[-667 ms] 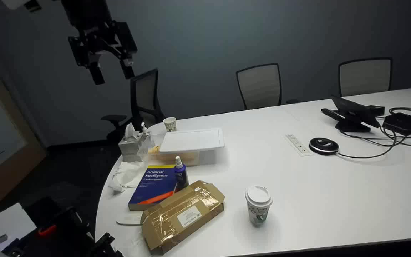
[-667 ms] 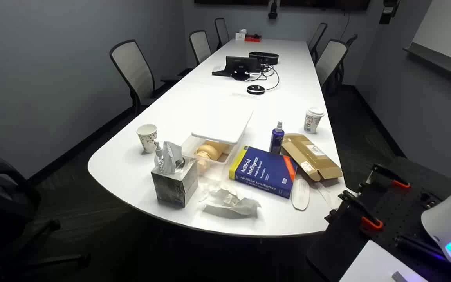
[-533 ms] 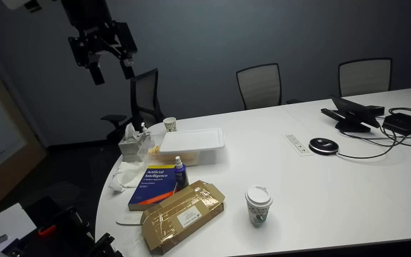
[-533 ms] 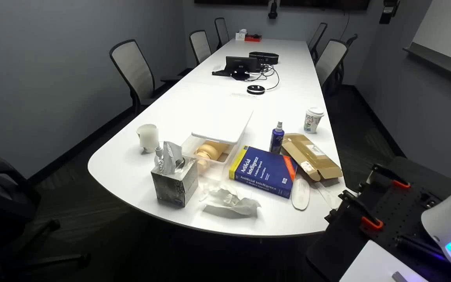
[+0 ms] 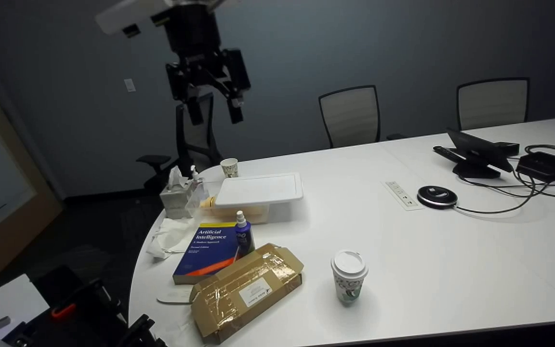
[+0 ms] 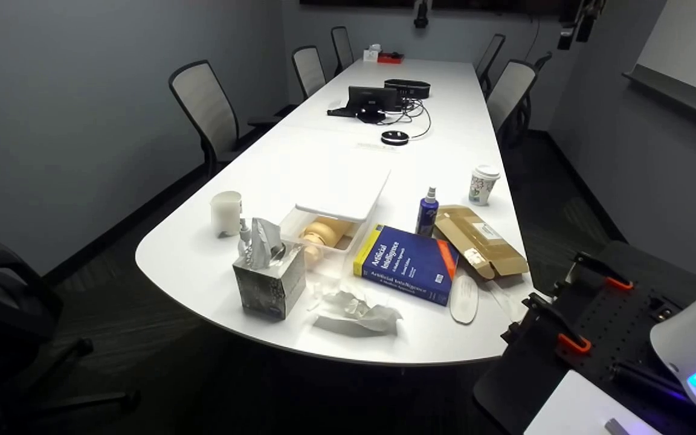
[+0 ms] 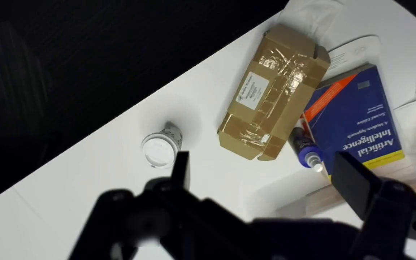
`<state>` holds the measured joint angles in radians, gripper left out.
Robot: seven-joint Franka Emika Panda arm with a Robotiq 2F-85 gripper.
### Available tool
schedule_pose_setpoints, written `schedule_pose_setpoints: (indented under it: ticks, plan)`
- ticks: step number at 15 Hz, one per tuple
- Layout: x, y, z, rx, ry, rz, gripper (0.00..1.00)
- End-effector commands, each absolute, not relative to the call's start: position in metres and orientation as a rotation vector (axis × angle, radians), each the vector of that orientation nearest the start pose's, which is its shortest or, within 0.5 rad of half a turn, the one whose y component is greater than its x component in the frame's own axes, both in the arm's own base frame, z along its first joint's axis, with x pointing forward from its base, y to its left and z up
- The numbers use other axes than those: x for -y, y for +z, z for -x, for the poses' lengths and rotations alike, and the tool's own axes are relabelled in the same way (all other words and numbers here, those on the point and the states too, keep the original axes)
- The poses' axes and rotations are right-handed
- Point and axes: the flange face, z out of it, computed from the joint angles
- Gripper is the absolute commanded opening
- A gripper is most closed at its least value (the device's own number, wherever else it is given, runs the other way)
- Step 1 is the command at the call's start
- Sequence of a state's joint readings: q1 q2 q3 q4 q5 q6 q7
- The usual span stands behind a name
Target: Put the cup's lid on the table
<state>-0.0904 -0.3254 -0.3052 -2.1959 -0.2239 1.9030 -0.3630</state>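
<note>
Hand (image 5: 216, 118) (parted, empty) is hanging above bench (image 5: 403, 270); lid (image 5: 349, 263) is capping cup (image 5: 348, 290), any overly low pinch risking a topple.

In an exterior view the gripper (image 5: 215, 114) hangs upper left of centre, fingers (image 5: 235, 113) spread, pointing down. The base (image 6: 689, 332) stands lower right in an exterior view.

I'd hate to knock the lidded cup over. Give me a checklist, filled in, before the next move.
1. Gripper open: ok, jaws apart.
2. Lid on the cup: ok, covering the rim.
3. Cup upright on the table: ok.
4. Gripper lined up: not ok; in the wrist view, the lid lies outside the gap between the jaws.
5. Brown package apart from the cup: ok, a gap shows.
6. Lid loose enough to lift: cannot tell.
</note>
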Motion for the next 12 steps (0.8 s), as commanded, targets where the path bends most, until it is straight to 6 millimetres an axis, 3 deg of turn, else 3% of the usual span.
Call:
schedule_pose_setpoints:
  ticks: [1,9,12]
  plan:
    - [0.243,0.472,-0.479,-0.096,0.085,3.258,1.0]
    - [0.298,0.307,-0.586,-0.422,0.019,3.165,1.0]
    - [0.315,0.25,-0.605,-0.558,0.006,3.128,1.0]
